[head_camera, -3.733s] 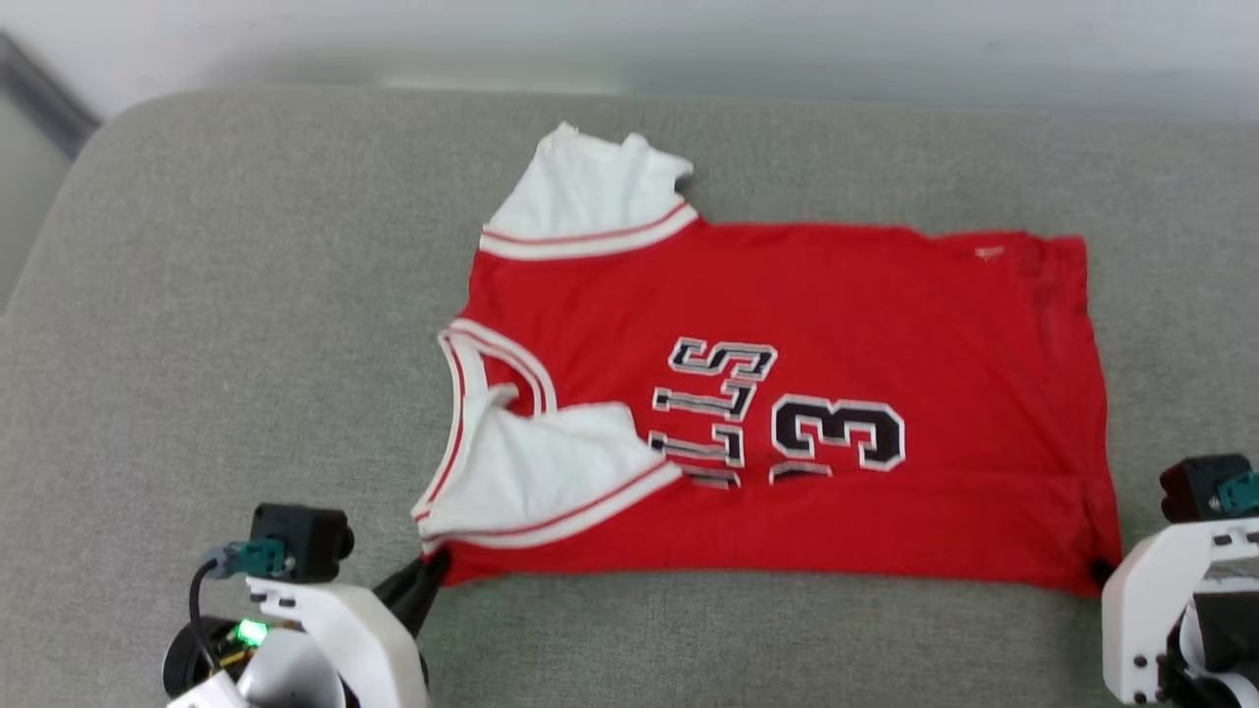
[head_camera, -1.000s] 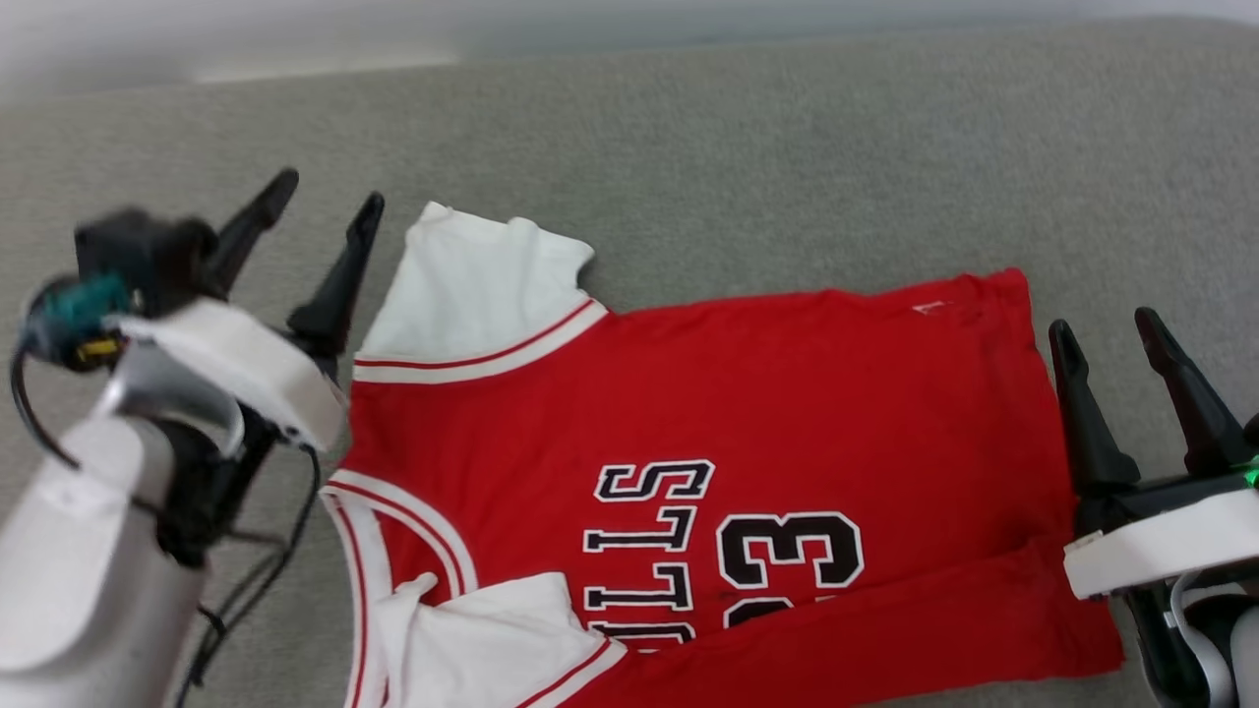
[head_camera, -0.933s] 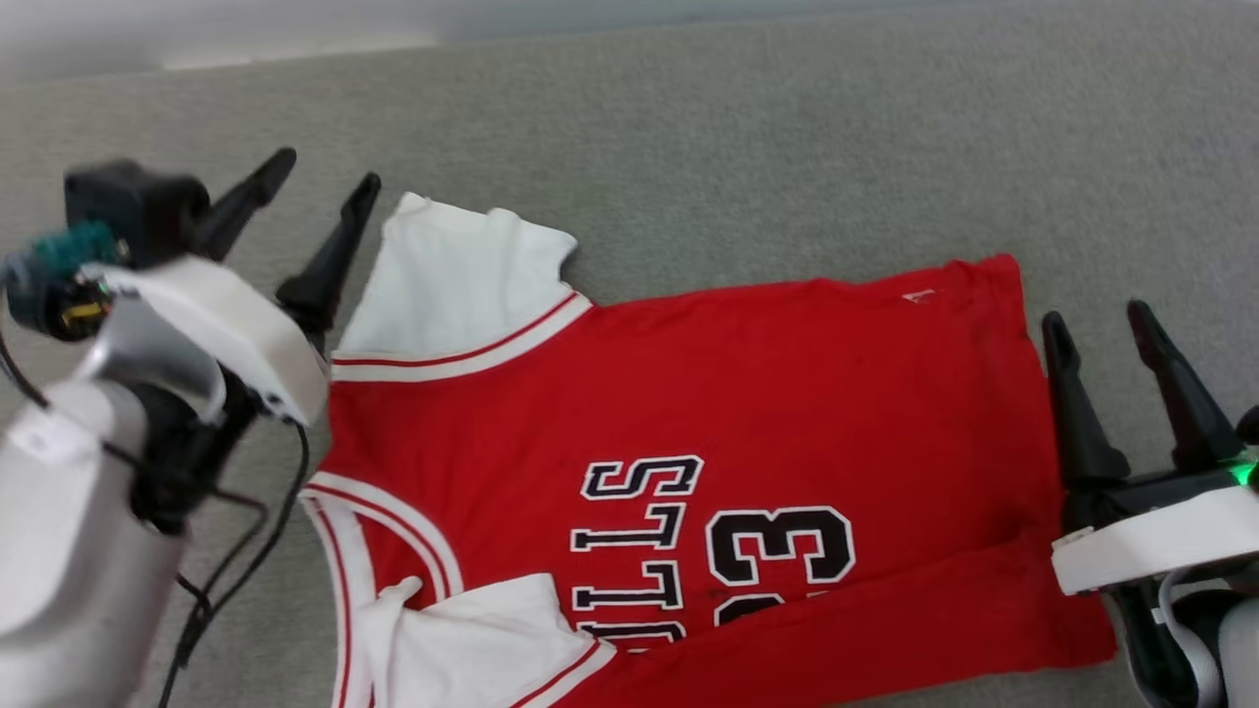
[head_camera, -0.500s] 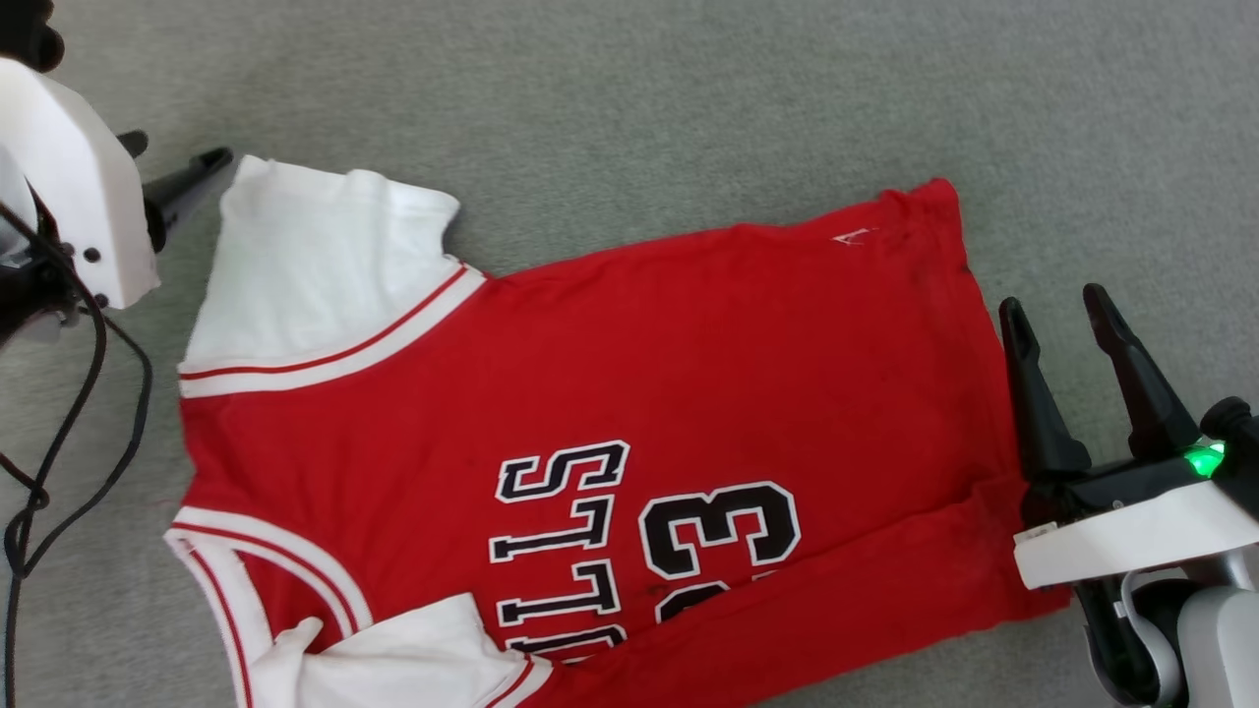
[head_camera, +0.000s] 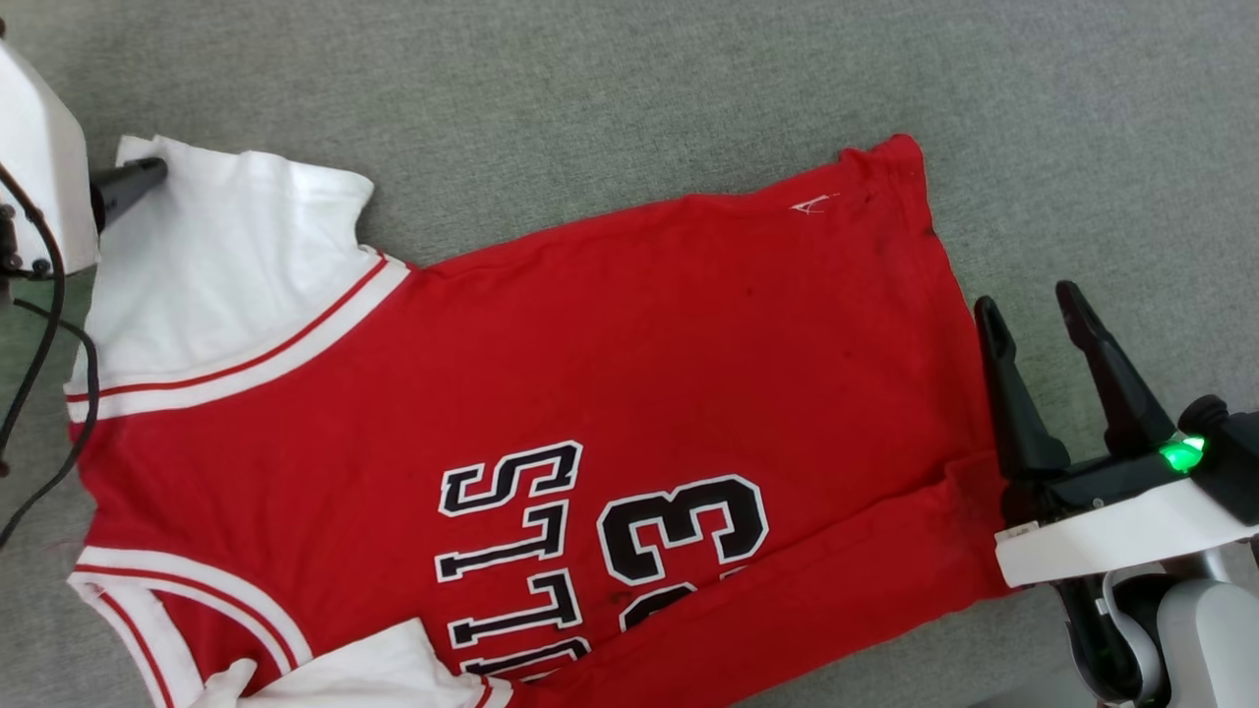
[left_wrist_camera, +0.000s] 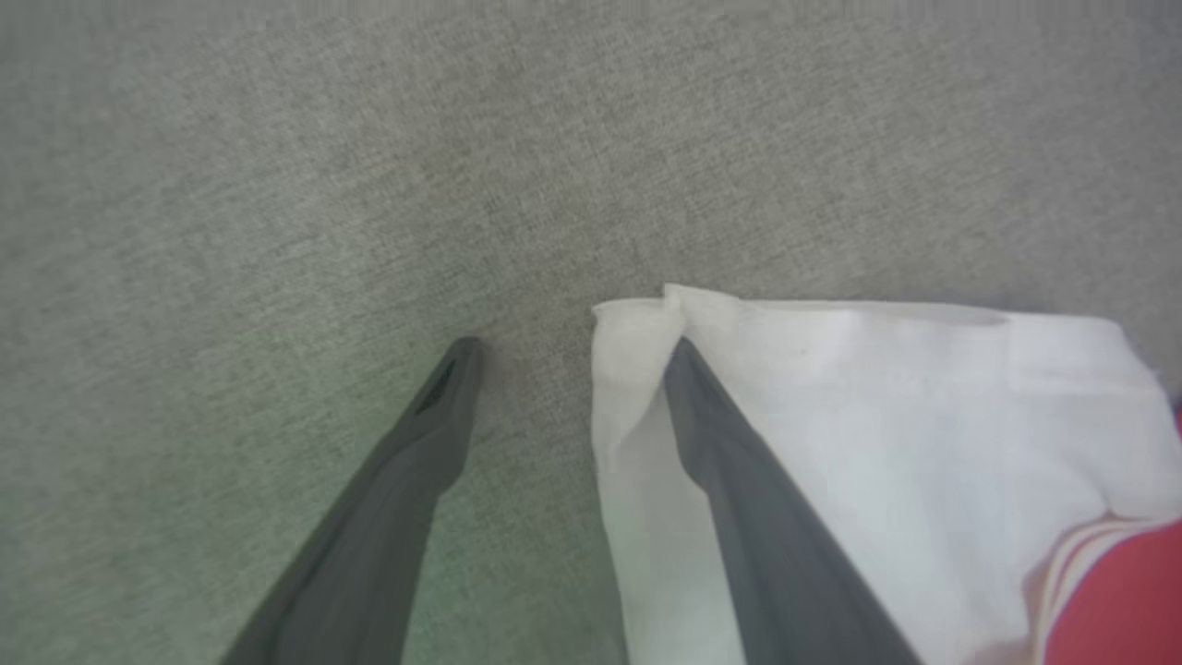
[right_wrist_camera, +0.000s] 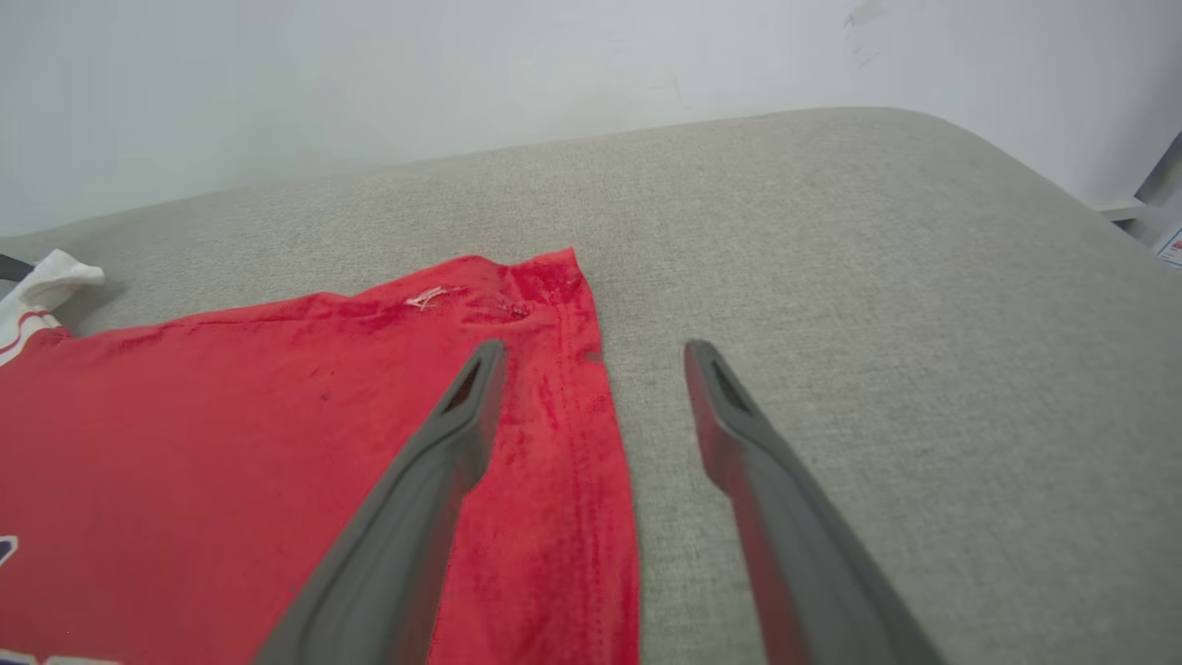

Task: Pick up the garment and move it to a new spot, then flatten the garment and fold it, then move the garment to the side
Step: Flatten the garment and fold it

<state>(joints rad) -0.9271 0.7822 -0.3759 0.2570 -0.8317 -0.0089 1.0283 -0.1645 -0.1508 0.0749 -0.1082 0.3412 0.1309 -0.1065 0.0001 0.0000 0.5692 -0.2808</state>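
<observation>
The garment (head_camera: pixel 629 344), a red jersey with white sleeves and black lettering, lies spread on the grey cushion with its near edge folded over. My left gripper (left_wrist_camera: pixel 570 356) is open at the far white sleeve (left_wrist_camera: pixel 877 443). One of its fingers rests on the sleeve's corner and the other is on the bare cushion beside it. In the head view one left finger (head_camera: pixel 128 182) shows over that sleeve. My right gripper (head_camera: pixel 1028 315) is open at the garment's hem. In the right wrist view this gripper (right_wrist_camera: pixel 596 351) straddles the hem edge of the garment (right_wrist_camera: pixel 231 416), holding nothing.
The grey cushion (head_camera: pixel 590 88) extends beyond the jersey on the far side and to the right. Its rounded right edge (right_wrist_camera: pixel 1062 203) and a white wall (right_wrist_camera: pixel 369 83) show behind. A black cable (head_camera: pixel 49 324) hangs from my left wrist beside the sleeve.
The head camera has dipped closer, shifting the whole picture. My left gripper has come from beside the far sleeve onto its corner. The right gripper stays by the hem, and both remain open.
</observation>
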